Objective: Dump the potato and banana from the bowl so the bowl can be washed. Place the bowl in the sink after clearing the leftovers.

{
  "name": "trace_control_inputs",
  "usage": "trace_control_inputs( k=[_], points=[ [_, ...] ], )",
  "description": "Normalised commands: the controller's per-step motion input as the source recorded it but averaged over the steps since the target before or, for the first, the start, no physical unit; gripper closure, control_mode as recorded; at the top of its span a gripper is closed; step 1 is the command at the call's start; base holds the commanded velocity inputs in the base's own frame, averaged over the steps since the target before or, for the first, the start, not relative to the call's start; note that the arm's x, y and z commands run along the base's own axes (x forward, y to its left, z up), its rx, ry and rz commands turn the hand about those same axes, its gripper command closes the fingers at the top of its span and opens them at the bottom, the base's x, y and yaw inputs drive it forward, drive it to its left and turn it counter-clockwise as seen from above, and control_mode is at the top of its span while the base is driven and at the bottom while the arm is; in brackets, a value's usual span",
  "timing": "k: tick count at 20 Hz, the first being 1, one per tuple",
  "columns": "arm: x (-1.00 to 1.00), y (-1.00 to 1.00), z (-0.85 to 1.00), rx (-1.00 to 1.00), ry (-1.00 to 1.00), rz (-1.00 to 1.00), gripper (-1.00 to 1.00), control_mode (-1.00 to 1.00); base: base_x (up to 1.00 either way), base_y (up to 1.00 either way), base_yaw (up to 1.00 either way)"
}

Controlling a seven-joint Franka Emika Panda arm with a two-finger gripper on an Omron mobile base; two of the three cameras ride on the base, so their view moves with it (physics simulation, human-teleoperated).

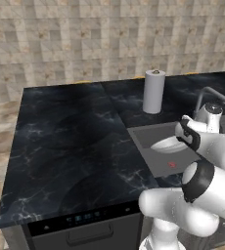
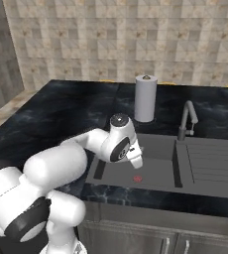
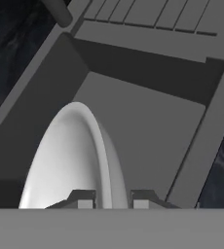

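Arm bent low over the sink [image 2: 155,171]
At hand-view bottom centre, gripper [image 3: 113,198] fingers clamp the bowl [image 3: 72,160] rim, bowl on edge.

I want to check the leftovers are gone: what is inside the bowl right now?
The bowl, pinched at its rim by the tool over the sink, shows a bare pale inside; no food is visible. Its lowest part is cut off from view.
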Motion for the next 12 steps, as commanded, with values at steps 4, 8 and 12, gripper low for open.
trace_control_inputs(
  k=[4,8,12],
  points=[
    [0.19,-0.44,-0.21,0.0,0.0,0.0,1.0,-1.0,0.0,0.0,0.0],
    [0.0,-0.18,-0.07,0.0,0.02,0.0,1.0,-1.0,0.0,0.0,0.0],
    [0.04,-0.23,-0.21,-0.01,0.06,0.0,1.0,-1.0,0.0,0.0,0.0]
  ],
)
